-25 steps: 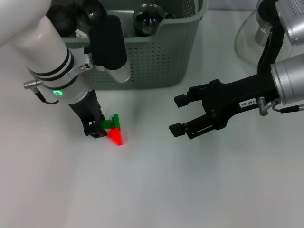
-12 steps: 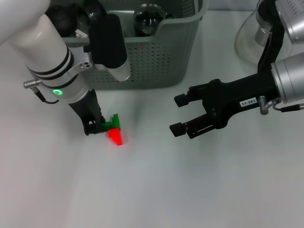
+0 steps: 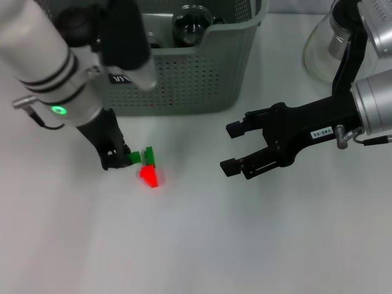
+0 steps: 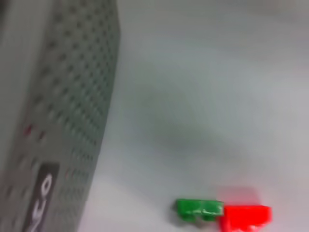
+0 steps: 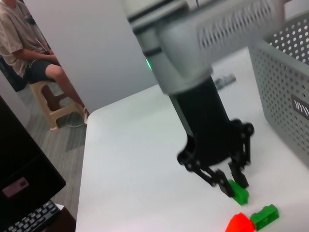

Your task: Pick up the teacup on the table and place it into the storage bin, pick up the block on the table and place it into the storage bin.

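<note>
The block shows as small pieces on the white table. A green piece [image 3: 133, 157] [image 5: 239, 193] is pinched in my left gripper [image 3: 120, 160] [image 5: 231, 186], just in front of the storage bin [image 3: 184, 73] [image 4: 63, 96] [image 5: 285, 63]. A second green piece [image 3: 149, 155] [image 5: 264, 215] and a red piece [image 3: 149, 176] [image 4: 246, 217] [image 5: 240, 223] lie beside it. A dark round glass vessel [image 3: 191, 21], apparently the teacup, rests inside the bin. My right gripper [image 3: 230, 147] hovers open and empty to the right of the pieces.
A glass teapot [image 3: 327, 46] stands at the back right behind the right arm. The bin's black label [image 4: 41, 198] faces the left wrist camera. Bare white table stretches in front of both grippers.
My left arm has lifted a little, and the green piece in its fingers has moved with it, away from the red piece. The right arm has barely moved.
</note>
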`<action>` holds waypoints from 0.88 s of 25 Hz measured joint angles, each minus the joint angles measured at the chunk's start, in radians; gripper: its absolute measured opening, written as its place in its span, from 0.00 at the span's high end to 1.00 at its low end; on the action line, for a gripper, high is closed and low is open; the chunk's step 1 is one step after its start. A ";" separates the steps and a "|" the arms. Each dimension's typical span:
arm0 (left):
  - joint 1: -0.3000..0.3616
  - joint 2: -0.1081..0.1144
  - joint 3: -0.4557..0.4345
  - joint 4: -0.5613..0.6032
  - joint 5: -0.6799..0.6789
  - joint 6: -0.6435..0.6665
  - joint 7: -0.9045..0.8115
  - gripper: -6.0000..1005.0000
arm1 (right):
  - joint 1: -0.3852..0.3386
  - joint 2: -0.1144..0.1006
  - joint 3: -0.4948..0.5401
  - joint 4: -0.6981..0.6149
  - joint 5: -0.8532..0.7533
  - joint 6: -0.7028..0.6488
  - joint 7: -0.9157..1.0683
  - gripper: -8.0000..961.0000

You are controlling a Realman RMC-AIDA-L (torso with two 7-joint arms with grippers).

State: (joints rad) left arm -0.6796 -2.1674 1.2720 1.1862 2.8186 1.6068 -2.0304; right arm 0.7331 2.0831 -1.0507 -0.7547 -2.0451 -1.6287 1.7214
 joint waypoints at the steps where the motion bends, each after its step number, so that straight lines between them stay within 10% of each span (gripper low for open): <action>1: 0.005 -0.001 -0.034 0.034 -0.005 0.045 -0.005 0.83 | 0.000 0.000 0.000 0.000 0.001 0.000 0.000 0.02; 7: -0.036 0.012 -0.335 0.110 -0.145 0.382 -0.055 0.80 | -0.003 0.000 0.000 0.000 -0.001 0.001 0.003 0.02; 10: -0.074 0.064 -0.466 0.046 -0.295 0.471 -0.094 0.79 | -0.003 0.001 0.000 0.002 0.000 -0.001 0.004 0.02; 16: -0.128 0.220 -0.598 -0.056 -0.580 0.343 -0.145 0.76 | 0.011 0.010 -0.005 0.016 0.001 0.001 -0.002 0.02; 22: -0.195 0.285 -0.643 -0.086 -0.472 0.028 -0.212 0.73 | 0.026 0.015 -0.009 0.018 0.002 -0.002 0.003 0.02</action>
State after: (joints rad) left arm -0.8744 -1.8822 0.6289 1.1003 2.3470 1.6349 -2.2423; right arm 0.7587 2.0977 -1.0593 -0.7371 -2.0432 -1.6307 1.7241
